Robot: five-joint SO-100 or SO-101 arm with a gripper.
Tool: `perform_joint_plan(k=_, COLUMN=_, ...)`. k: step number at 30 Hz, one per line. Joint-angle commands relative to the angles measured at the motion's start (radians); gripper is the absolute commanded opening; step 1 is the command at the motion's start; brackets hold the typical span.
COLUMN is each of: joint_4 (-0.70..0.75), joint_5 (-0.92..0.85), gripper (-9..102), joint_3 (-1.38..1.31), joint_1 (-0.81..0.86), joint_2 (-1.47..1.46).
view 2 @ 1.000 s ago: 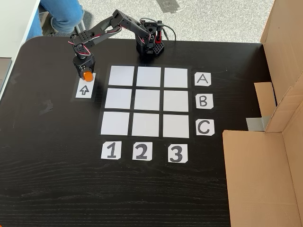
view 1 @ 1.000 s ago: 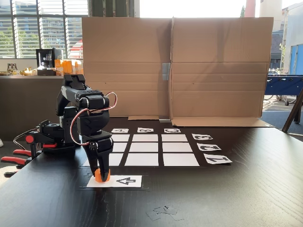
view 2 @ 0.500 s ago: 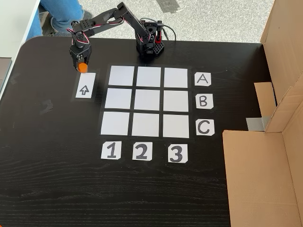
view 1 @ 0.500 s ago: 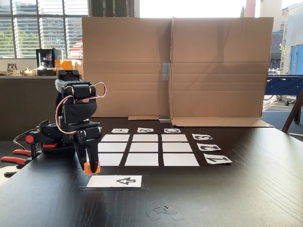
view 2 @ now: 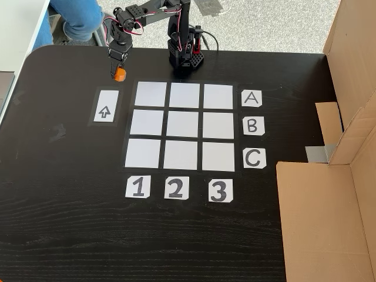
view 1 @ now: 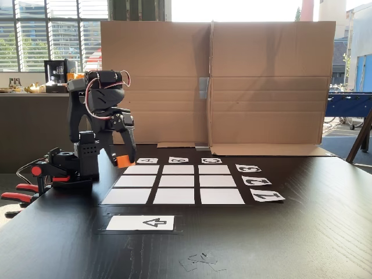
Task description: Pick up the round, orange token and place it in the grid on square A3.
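The orange token (view 1: 123, 161) (view 2: 120, 74) hangs in the air, pinched at the tip of my gripper (view 1: 124, 158) (view 2: 119, 70), which is shut on it. In the front fixed view it hovers just left of the grid (view 1: 174, 196) near the "A" tag. From above it sits off the grid's (view 2: 182, 125) top-left corner, over bare black table. Square A3 (view 1: 142, 170) (view 2: 218, 95) is a plain white corner cell with nothing on it. It is the far-left cell in the front view and the top-right cell seen from above.
The white arrow card (view 1: 140, 222) (view 2: 106, 106) lies bare beside the grid. A cardboard wall (view 1: 261, 87) (view 2: 329, 205) stands along one table side. The arm's base (view 2: 187, 56) is behind the grid, with red clamps (view 1: 17, 195) at the table edge. A person's jeans-clad leg (view 2: 76, 17) is beyond the table.
The gripper lifted the token off the arrow card, rose, and swung it toward the grid's A-row corner. The card now lies bare.
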Motion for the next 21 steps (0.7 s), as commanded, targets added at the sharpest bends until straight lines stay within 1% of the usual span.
perform_joint_plan(k=1, joint_4=0.005, joint_5=-0.029, gripper=0, joint_3=0.1, joint_1=-0.078, joint_2=0.187)
perform_joint_plan(k=5, joint_4=0.017, joint_5=-0.037, gripper=0, joint_3=0.16, joint_1=-0.176, joint_2=0.27)
perform_joint_plan(k=11, joint_4=0.044, joint_5=-0.046, gripper=0, joint_3=0.206, joint_1=-0.368, joint_2=0.365)
perform_joint_plan(k=21, joint_4=0.054, joint_5=-0.029, gripper=0, joint_3=0.337, joint_1=-0.81, joint_2=0.518)
